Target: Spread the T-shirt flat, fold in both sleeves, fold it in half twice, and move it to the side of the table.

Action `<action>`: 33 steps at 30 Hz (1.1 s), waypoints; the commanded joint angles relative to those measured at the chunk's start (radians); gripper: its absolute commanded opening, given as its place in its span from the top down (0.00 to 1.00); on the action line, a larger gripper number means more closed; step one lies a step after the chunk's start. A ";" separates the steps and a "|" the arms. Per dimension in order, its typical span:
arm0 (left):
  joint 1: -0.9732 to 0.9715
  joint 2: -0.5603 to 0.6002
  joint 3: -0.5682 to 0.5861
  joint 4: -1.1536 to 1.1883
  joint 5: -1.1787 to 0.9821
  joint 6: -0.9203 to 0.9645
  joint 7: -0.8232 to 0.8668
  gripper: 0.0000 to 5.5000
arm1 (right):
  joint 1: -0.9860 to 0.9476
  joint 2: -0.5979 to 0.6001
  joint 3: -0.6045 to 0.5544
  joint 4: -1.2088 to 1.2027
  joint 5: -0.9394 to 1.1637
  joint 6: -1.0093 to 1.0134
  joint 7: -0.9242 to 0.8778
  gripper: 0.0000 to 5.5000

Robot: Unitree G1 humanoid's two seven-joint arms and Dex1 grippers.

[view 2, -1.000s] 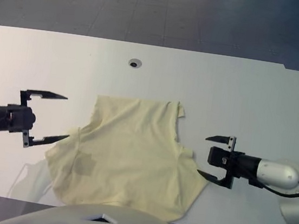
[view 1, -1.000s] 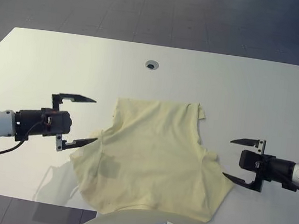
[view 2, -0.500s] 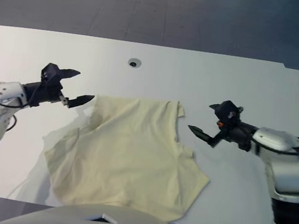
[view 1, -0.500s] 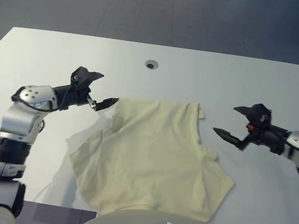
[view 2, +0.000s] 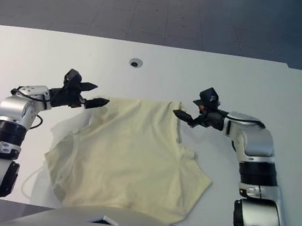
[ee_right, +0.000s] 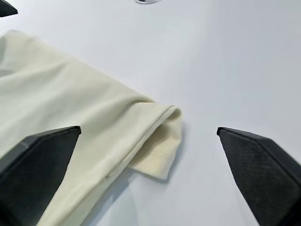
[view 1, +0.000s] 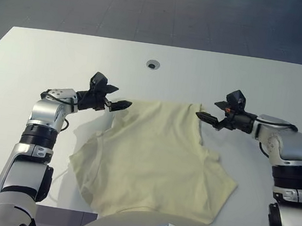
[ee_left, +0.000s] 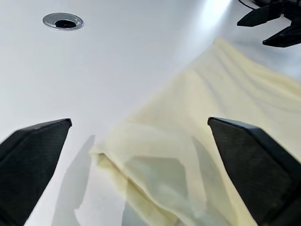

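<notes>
Currently, head views: pale yellow T-shirt [view 1: 156,158] lies rumpled on the white table [view 1: 47,56], toward the table's 6 o'clock edge, its collar end at that edge. Left sleeve spreads out toward 8 o'clock; right sleeve spreads out toward 4 o'clock. Cable grommet [view 1: 153,65] sits well apart, at 12 o'clock from the shirt. Left gripper [view 1: 121,98] is at the shirt's 10 o'clock corner, fingers parted, nothing held. Right gripper [view 1: 206,110] is at the 2 o'clock corner, likewise parted and empty.

Left wrist view: both dark fingers [ee_left: 33,146] spread wide, with the creased shirt corner between them. Contact with the cloth: cannot tell. Right gripper shows beyond the far hem.

Right wrist view: fingers [ee_right: 37,155] spread wide around the folded-over hem corner [ee_right: 160,136], which lies on the table and is not pinched.
</notes>
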 commanded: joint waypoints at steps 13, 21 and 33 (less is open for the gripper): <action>-0.054 -0.076 -0.004 0.255 0.119 -0.289 -0.065 0.02 | -0.182 0.138 0.074 0.451 -0.170 -0.272 -0.001 0.06; -0.057 -0.072 0.009 0.279 0.125 -0.279 -0.098 0.25 | -0.178 0.126 0.062 0.429 -0.168 -0.273 0.051 0.27; -0.064 -0.093 0.044 0.299 0.105 -0.284 -0.102 0.59 | -0.165 0.123 0.057 0.393 -0.168 -0.269 0.076 0.60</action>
